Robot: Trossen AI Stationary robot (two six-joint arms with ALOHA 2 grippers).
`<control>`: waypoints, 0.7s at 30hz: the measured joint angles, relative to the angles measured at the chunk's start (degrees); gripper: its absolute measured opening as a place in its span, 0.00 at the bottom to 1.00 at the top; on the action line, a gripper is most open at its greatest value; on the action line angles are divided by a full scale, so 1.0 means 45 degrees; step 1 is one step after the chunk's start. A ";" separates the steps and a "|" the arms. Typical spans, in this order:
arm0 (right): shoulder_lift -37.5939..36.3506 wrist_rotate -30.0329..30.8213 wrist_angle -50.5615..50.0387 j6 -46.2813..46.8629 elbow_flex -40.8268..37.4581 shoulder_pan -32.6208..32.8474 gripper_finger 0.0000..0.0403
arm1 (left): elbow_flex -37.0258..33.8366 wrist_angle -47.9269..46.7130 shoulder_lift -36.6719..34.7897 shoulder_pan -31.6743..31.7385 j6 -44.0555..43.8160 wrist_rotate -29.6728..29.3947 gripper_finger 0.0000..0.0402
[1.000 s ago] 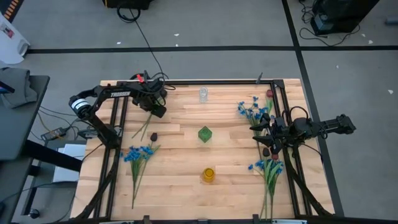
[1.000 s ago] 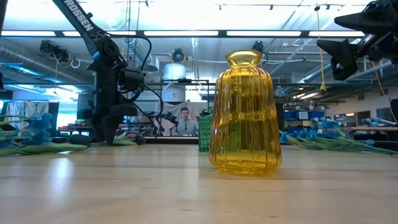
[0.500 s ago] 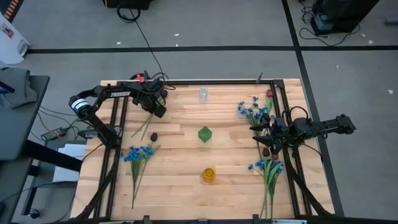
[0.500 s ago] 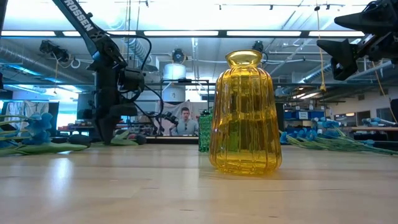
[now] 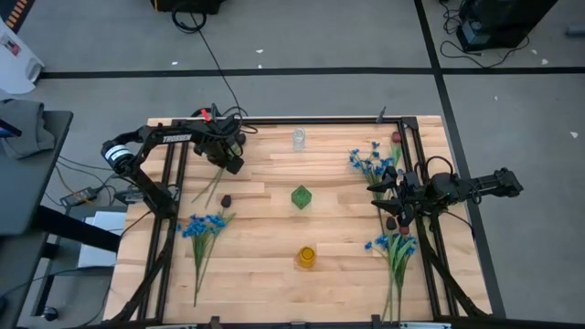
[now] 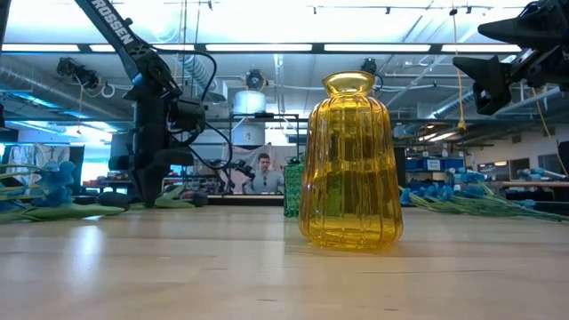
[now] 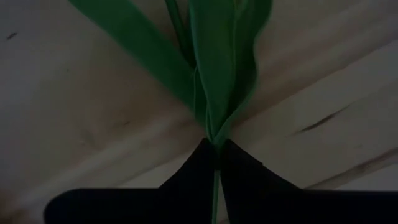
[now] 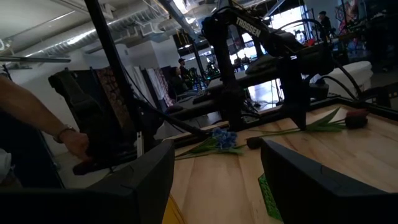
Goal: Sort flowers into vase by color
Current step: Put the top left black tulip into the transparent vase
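high: straight down | low: table-level | both share yellow vase (image 6: 349, 160)

White lettering "TROSSEN" runs along the left arm (image 5: 174, 139), above the table (image 5: 274, 265); no other text is legible.

We are seeing blue sprays (image 5: 203, 226) lying at the table's left, more blue sprays (image 5: 366, 163) lying at its right, and a green-leaved stem (image 7: 214, 74) lying flat, pinched where its leaves meet the stem.
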 joint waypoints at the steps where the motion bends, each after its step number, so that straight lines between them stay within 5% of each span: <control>1: 0.0000 0.0002 0.0000 0.0000 0.0005 -0.0001 0.62 | 0.0000 0.0000 0.0000 -0.0002 0.0003 0.0084 0.06; 21: 0.0000 0.0002 0.0000 0.0000 0.0004 -0.0001 0.62 | 0.1117 -0.0238 -0.0003 0.0002 -0.0251 0.1382 0.06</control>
